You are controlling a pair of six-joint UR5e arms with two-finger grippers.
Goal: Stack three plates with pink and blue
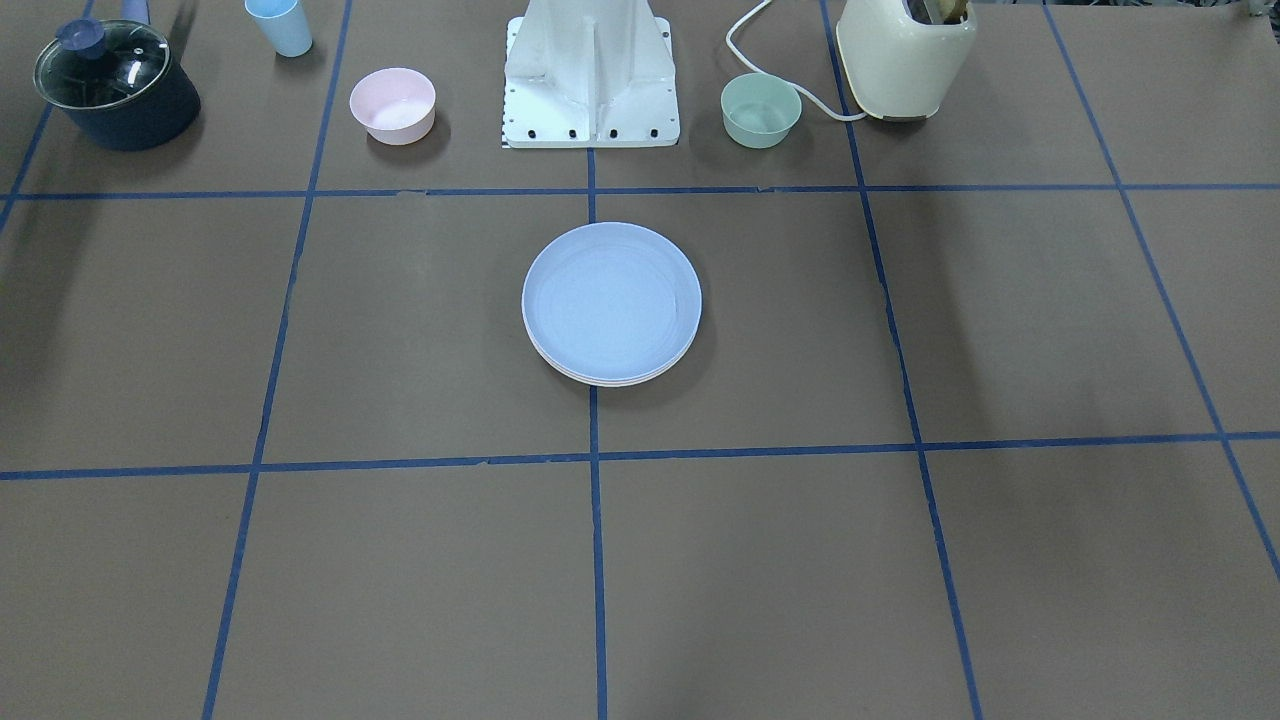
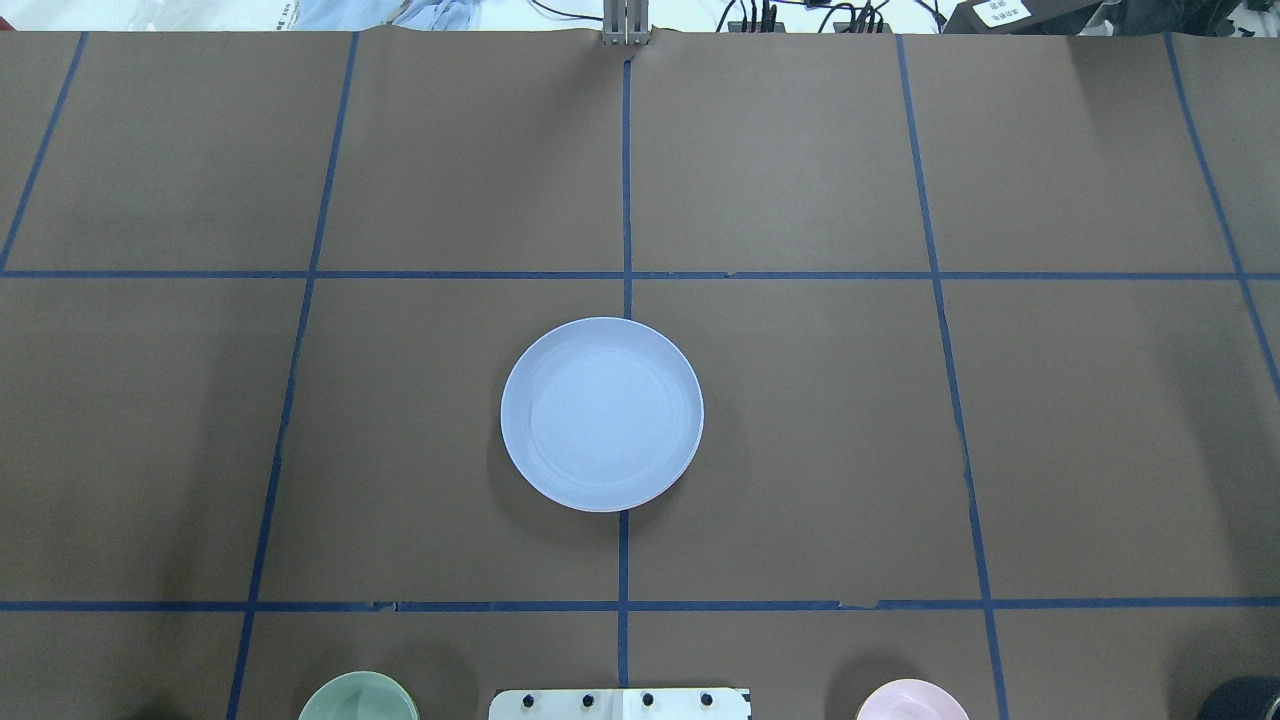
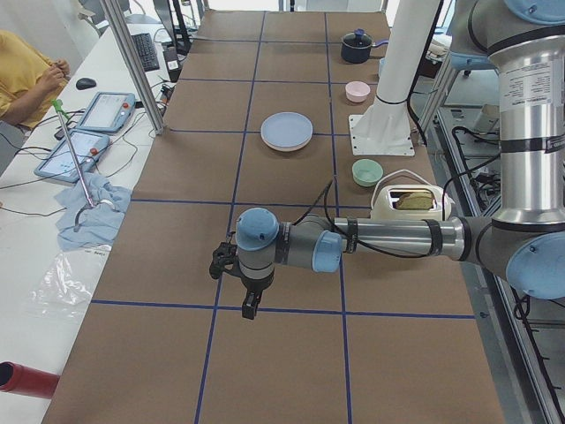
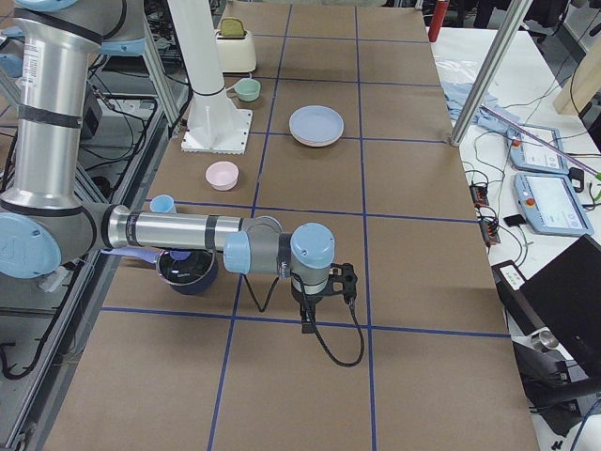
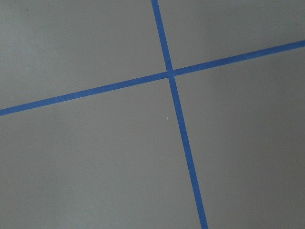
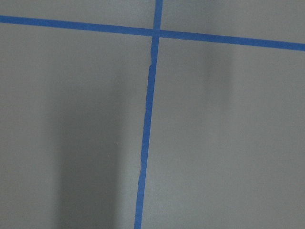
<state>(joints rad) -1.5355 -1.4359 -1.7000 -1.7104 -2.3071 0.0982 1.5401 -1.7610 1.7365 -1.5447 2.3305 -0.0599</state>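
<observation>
A stack of plates (image 1: 611, 300) sits at the table's centre, a blue plate on top and a thin pink rim (image 1: 600, 381) showing under its near edge. It also shows in the overhead view (image 2: 601, 412) and both side views (image 3: 286, 130) (image 4: 315, 124). My left gripper (image 3: 250, 309) shows only in the exterior left view, pointing down over bare table far from the stack. My right gripper (image 4: 305, 324) shows only in the exterior right view, also far from it. I cannot tell whether either is open or shut. Both wrist views show only brown table and blue tape.
Along the robot's side stand a pink bowl (image 1: 392, 104), a green bowl (image 1: 761, 109), a cream toaster (image 1: 905, 55), a dark lidded pot (image 1: 115, 85), a blue cup (image 1: 280, 25) and the white robot base (image 1: 590, 80). An operator (image 3: 26, 71) sits beyond the table.
</observation>
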